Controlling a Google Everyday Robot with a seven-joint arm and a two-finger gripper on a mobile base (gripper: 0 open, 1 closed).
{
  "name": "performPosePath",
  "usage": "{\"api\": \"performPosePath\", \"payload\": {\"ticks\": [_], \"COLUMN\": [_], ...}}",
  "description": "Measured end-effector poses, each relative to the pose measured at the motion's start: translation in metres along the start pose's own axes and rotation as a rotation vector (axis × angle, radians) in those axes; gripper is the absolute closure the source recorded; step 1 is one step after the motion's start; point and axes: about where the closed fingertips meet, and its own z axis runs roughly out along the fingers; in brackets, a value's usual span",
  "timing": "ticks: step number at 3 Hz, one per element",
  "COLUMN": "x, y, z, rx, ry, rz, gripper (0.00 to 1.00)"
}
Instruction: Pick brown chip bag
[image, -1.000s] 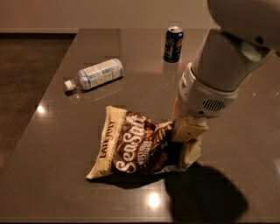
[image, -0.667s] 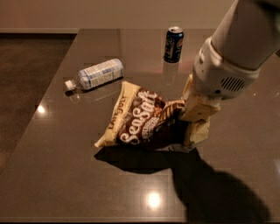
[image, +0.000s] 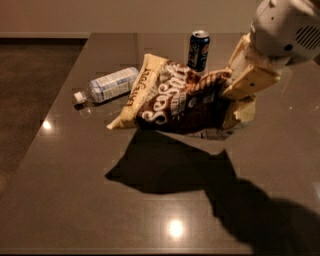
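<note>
Brown chip bag (image: 172, 102) hangs in the air over the counter (image: 75, 200), gripper (image: 239, 97) clamped on its end toward the right edge.

I've raised the gripper (image: 239, 94) up and to the right, and the bag (image: 175, 100) in its jaws now hangs clear of the table (image: 75, 175).

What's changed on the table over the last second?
The gripper, jaws clamped on one end of the brown chip bag, has risen and carried the bag up off the table, so it now hangs in the air. The water bottle and the can stayed put.
</note>
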Motion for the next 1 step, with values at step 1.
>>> {"api": "performPosePath", "payload": {"ticks": [1], "x": [-0.0057], "y": [-0.0046], "z": [-0.0045], "rx": [0.027], "ry": [-0.013], "rz": [-0.006], "gripper": [1.0]}}
